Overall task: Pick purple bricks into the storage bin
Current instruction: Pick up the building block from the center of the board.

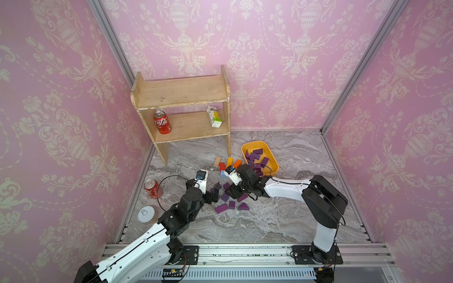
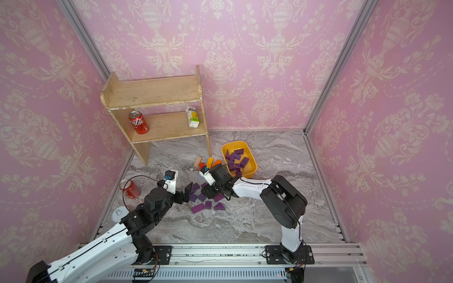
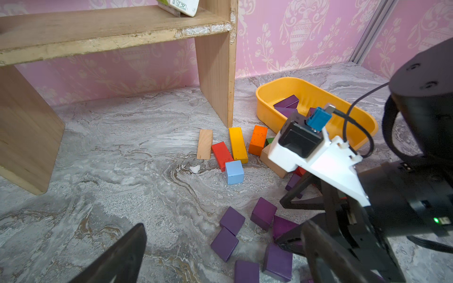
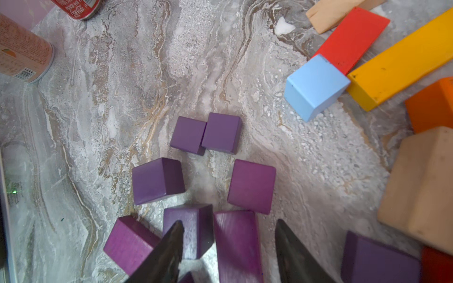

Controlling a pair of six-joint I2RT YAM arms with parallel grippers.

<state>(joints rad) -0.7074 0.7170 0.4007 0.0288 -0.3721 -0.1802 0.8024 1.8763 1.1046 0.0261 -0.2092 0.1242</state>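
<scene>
Several loose purple bricks [image 1: 231, 204] lie on the marble floor between my two arms. More purple bricks [image 1: 257, 154] fill the yellow storage bin [image 1: 273, 163] behind them, which the left wrist view shows too [image 3: 269, 107]. My left gripper [image 1: 215, 194] is wide open at the left edge of the loose group, with purple cubes [image 3: 231, 220] showing between its fingers. My right gripper [image 4: 230, 222] is low over the same group and open. A purple cuboid [image 4: 237, 245] lies between its fingers with a gap on one side. One finger overlaps a neighbouring purple block [image 4: 196, 227].
Red, yellow, orange, light-blue and tan blocks [image 1: 229, 163] lie between the purple group and the bin. A wooden shelf [image 1: 181, 93] at the back holds a cola can [image 1: 162, 121] and a carton [image 1: 214, 116]. Two cans [image 1: 152, 188] [image 1: 145, 214] stand by the left wall.
</scene>
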